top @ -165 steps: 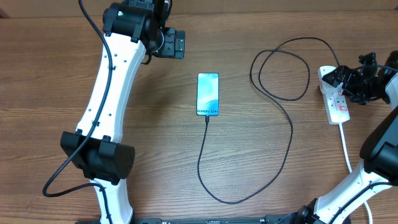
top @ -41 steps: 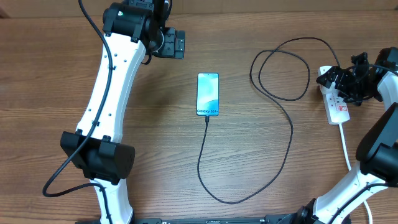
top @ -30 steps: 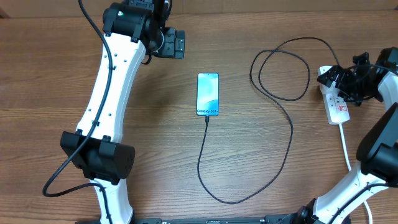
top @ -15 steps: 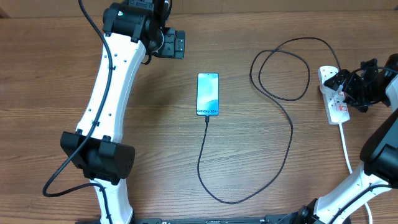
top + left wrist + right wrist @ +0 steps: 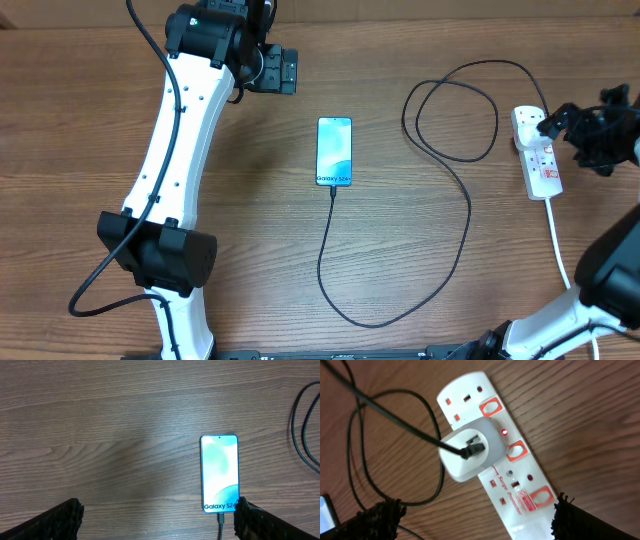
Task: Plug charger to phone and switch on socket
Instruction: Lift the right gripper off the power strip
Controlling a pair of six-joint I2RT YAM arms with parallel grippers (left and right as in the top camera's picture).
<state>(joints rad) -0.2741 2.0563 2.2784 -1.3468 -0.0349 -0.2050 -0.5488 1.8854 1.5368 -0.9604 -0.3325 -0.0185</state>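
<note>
Right wrist view cuts off the socket [image 5: 521, 489].

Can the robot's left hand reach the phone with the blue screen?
Probably yes. The open left hand hangs near the slim blue-screened phone, with only bare wooden table between them.

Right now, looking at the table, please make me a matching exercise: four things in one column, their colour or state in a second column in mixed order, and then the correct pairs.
Column 1
1. phone
2. charger
3. socket
4. table

Column 2
A. white, with a small red light on
B. black, lying in loops
C. brown wood grain
D. screen lit light blue

Pairs: 1-D, 2-B, 3-A, 4-C
</note>
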